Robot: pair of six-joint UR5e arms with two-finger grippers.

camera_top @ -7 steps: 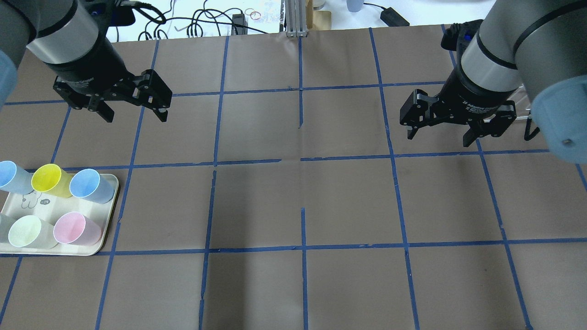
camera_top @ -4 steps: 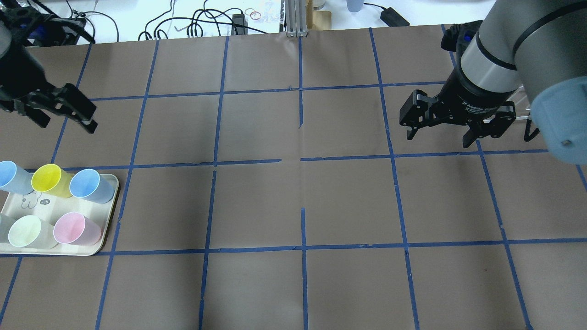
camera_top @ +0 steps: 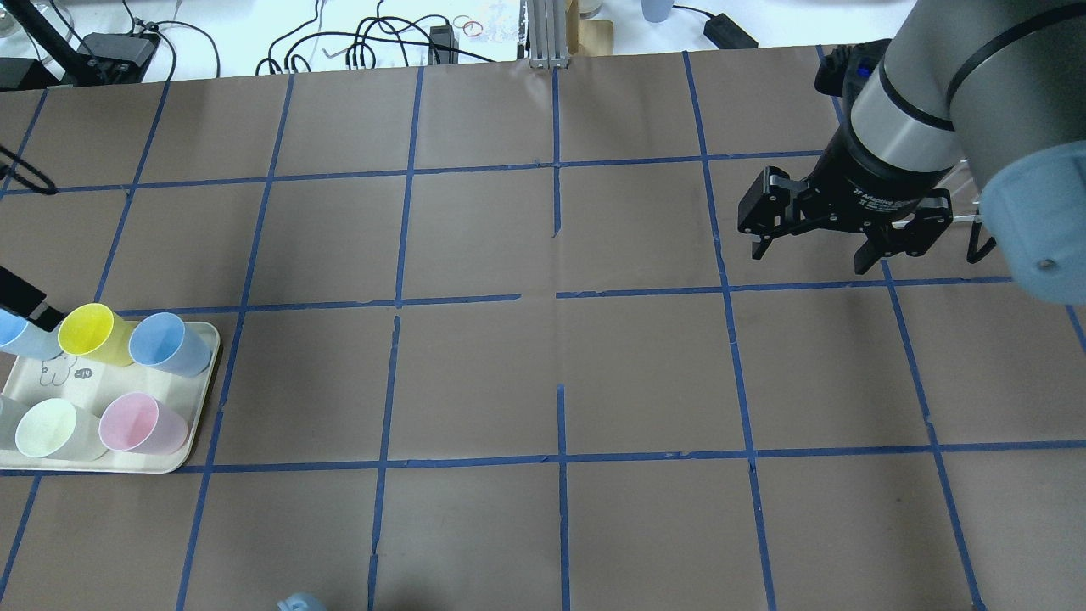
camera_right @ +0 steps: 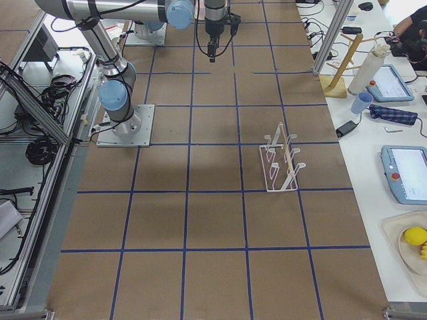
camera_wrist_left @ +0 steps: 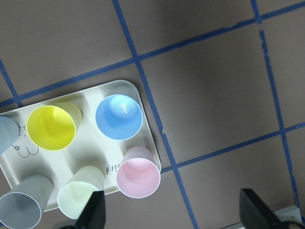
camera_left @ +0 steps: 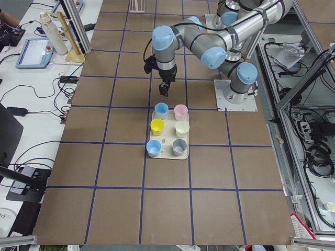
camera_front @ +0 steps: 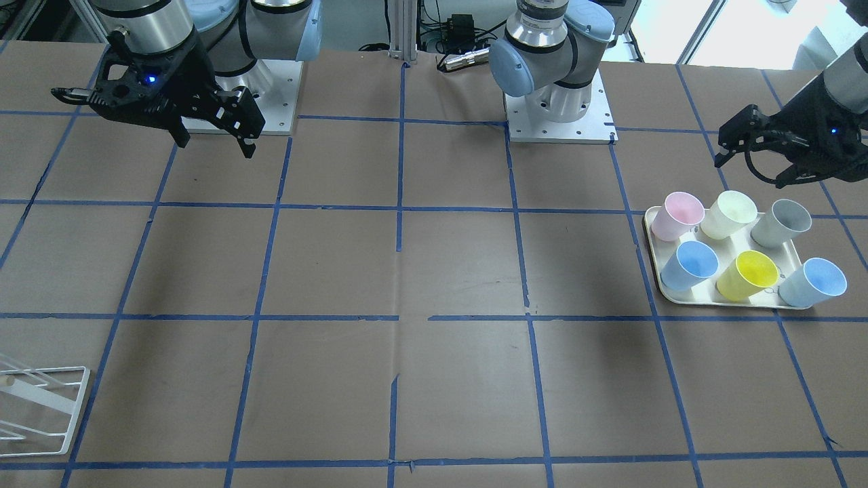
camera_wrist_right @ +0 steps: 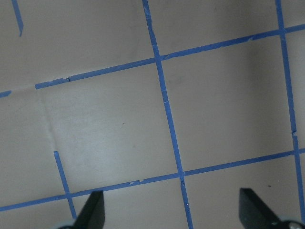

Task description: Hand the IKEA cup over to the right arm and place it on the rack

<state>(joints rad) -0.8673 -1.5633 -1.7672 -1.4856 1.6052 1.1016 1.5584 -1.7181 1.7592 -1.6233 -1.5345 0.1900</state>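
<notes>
The IKEA cup (camera_front: 729,213) sits in the cream tray (camera_front: 666,295), middle of the row nearer the robot, with the pink cup (camera_front: 678,213) just beside it on one flank and the grey cup (camera_front: 781,222) on the other. That crowding is the worry. The left hand (camera_front: 751,169) hangs above the bench (camera_top: 645,373) near the tray, fingers spread wide and touching nothing. If it comes down off-centre, a finger could clip a neighbour or the yellow cup (camera_front: 747,274) in the next row and tip it. The pale cream is also easy to confuse with the other soft colours from above, so a wrong pick looks possible. The wall is smooth and tapered, so I'd expect a hard squeeze low down to pop it upward out of the fingers. Then comes a mid-air exchange: the right hand (camera_top: 810,248) waits well apart over bare bench, fingers also apart, and a mistimed release would drop the cup. The rack (camera_right: 280,163) stands far off toward the robot's right end. The cup stands upright, long axis vertical, open mouth up, narrow base down on the tray.
</notes>
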